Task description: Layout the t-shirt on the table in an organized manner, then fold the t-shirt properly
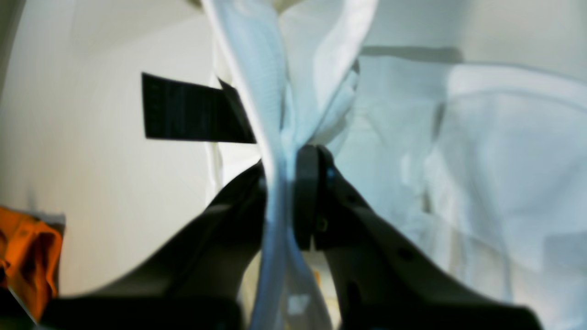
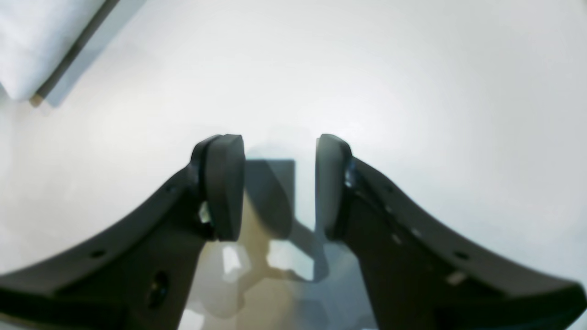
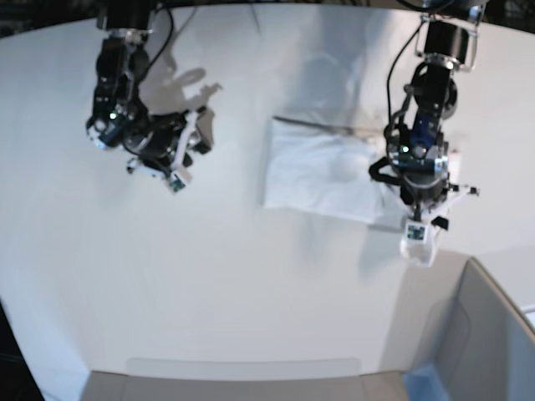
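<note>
Base view has the t-shirt [image 3: 322,171] lying on the white table [image 3: 251,284] as a folded, roughly rectangular white bundle, no print showing from this side. Its near right corner is drawn out toward the grey box [image 3: 481,334], and the cloth there rises off the surface in a small peak.

That peak is in the left gripper [image 3: 418,238]. In the left wrist view the left gripper [image 1: 286,192] has its two dark pads pressed together with only a bunched fold of white fabric between them. The cloth fans out above the pinch and trails down below it. More of the shirt spreads flat to the right of the pinch, and a dark strip [image 1: 192,107] lies on the tabletop to the left of it, partly tucked behind the fabric. An orange object [image 1: 27,256] sits at the far left edge of that view, too blurred to identify.

Well apart from the shirt, on the other side of the table, the right gripper [image 3: 180,159] hangs over bare surface. The right wrist view shows the right gripper [image 2: 279,183] with a clear gap between its pads and nothing in it, only the white tabletop and its own shadow underneath. A sliver of the shirt's edge [image 2: 36,41] shows in the top left corner there, far from the pads.
</note>
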`<state>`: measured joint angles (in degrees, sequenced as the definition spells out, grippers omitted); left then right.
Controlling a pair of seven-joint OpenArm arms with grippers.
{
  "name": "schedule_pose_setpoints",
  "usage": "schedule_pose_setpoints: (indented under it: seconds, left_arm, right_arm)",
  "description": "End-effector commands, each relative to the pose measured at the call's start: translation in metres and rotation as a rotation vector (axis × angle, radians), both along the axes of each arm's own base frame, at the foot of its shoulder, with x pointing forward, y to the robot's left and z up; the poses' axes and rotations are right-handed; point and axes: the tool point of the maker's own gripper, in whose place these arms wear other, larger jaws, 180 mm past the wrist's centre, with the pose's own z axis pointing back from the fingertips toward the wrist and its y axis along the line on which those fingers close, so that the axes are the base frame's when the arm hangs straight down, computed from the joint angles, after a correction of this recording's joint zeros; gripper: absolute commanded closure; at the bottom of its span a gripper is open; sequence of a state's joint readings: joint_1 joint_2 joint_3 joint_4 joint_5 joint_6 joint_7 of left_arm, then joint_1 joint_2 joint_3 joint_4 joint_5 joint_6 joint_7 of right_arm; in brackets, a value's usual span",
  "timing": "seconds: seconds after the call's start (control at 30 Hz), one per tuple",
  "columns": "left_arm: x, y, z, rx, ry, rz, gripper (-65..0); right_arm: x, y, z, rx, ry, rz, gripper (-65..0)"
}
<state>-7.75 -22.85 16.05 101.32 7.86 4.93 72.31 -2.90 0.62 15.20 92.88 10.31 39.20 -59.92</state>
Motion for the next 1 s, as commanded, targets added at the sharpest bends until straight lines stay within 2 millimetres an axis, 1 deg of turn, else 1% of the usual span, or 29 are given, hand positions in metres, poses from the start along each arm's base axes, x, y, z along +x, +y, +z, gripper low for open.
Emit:
schedule_pose_setpoints:
  seconds: [0.0,0.23,0.33,0.4,0.5,0.57,0.7,0.8,0.97]
  left_arm:
    - [0.006,0.003,0.017,0.022,-0.034,-0.004,-1.6]
    - [-0.003,-0.008,0.036,0.041,0.007,-0.066,-1.5]
    - [-0.001,-0.02,0.056,0.068,-0.031,-0.151,-1.5]
    - [-0.001,-0.028,0.063,0.083,-0.042,-0.202,-1.5]
    - [-0.003,-0.032,0.061,0.089,-0.03,-0.225,-1.5]
    - [-0.007,-0.037,0.055,0.072,-0.016,-0.229,-1.5]
    - [-0.008,-0.037,0.052,0.072,-0.007,-0.228,-1.5]
    - [-0.008,-0.032,0.047,0.071,0.01,-0.212,-1.6]
    - [-0.008,-0.024,0.032,0.077,0.059,-0.188,-2.3]
  right_arm:
    - [-0.008,-0.012,-0.009,-0.075,0.044,0.012,-26.9]
    - [-0.008,-0.012,-0.009,-0.075,0.046,0.012,-26.9]
    - [-0.008,-0.012,-0.009,-0.075,0.046,0.012,-26.9]
    - [-0.007,-0.012,-0.009,-0.075,0.046,0.012,-26.9]
    - [-0.007,-0.012,-0.009,-0.075,0.044,0.014,-26.9]
    - [-0.007,-0.012,-0.009,-0.075,0.044,0.014,-26.9]
    - [-0.007,-0.012,-0.009,-0.075,0.044,0.014,-26.9]
    - [-0.007,-0.012,-0.009,-0.075,0.046,0.014,-26.9]
    - [-0.008,-0.012,-0.009,-0.075,0.046,0.014,-26.9]
